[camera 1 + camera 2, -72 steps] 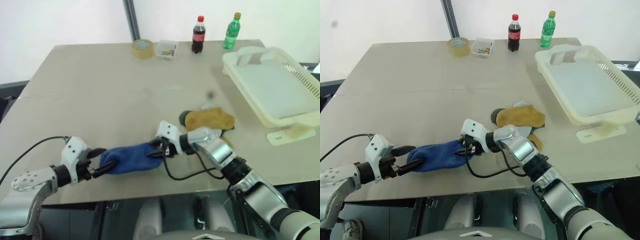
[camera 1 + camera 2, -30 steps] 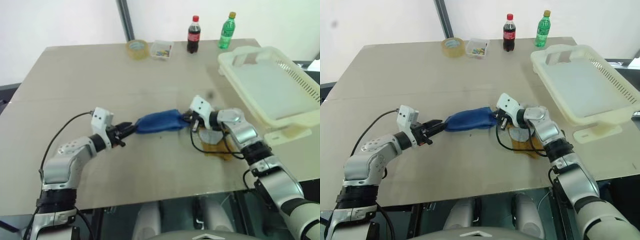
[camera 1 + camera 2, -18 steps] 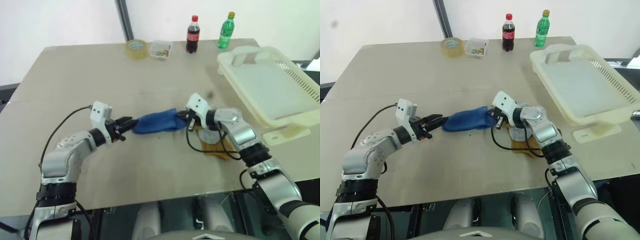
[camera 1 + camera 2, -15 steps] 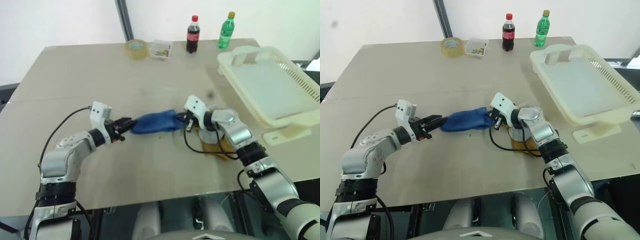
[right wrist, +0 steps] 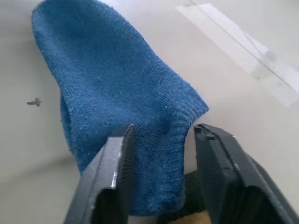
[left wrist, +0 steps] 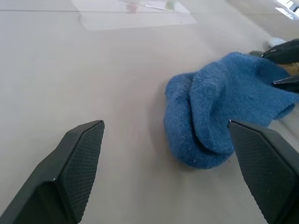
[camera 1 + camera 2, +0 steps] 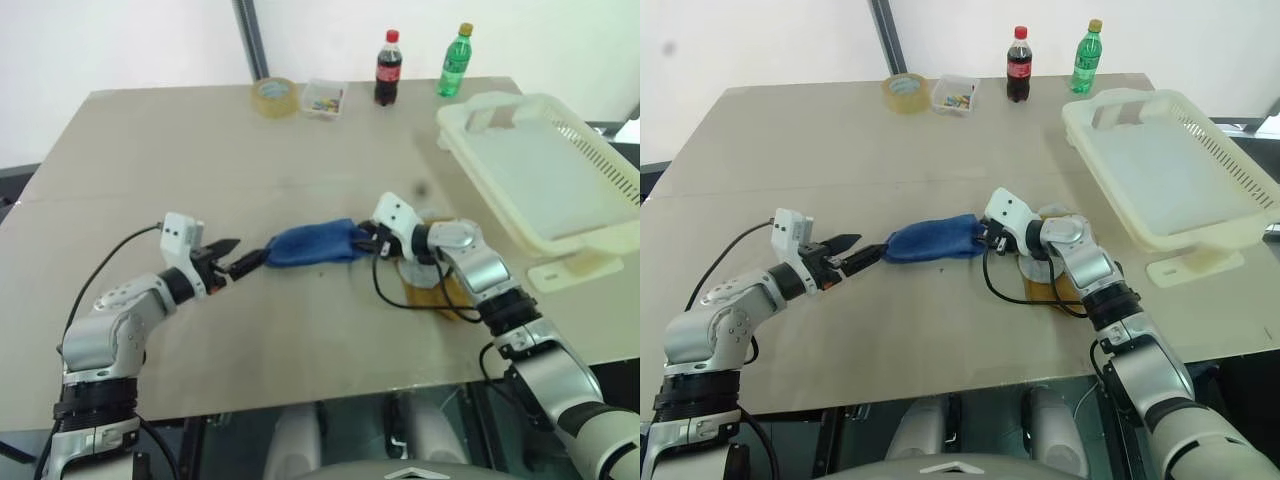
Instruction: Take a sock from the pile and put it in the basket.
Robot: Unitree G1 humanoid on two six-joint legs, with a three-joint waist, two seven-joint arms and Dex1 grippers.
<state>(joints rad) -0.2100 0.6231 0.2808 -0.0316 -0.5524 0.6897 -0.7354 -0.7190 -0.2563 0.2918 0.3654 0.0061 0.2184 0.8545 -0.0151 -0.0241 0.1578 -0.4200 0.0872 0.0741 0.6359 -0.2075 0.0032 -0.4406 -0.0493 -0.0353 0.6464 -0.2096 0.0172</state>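
A royal blue sock (image 7: pixel 312 243) lies flat on the tan table (image 7: pixel 200 160), near its middle. My left gripper (image 7: pixel 238 254) stands open just off the sock's left end, touching nothing; in the left wrist view the blue sock (image 6: pixel 219 112) lies ahead between the wide-spread fingers (image 6: pixel 79 154). My right gripper (image 7: pixel 365 240) is at the sock's right end, open, its jaws apart on either side of the cuff (image 5: pixel 163 107). The pile (image 7: pixel 432 290), mustard yellow and pale grey, lies partly hidden under my right forearm. The cream basket (image 7: pixel 600 235) stands empty at the right.
At the table's far edge stand a tape roll (image 7: pixel 273 96), a small clear box (image 7: pixel 326 98), a cola bottle (image 7: pixel 388 68) and a green bottle (image 7: pixel 455 61). A cream plastic piece (image 7: pixel 570 270) lies just in front of the basket.
The sock was stretched between both grippers. The left gripper has let go, opened wide and drawn back a little to the left. The right jaws are still partly open and the sock rests on the table.
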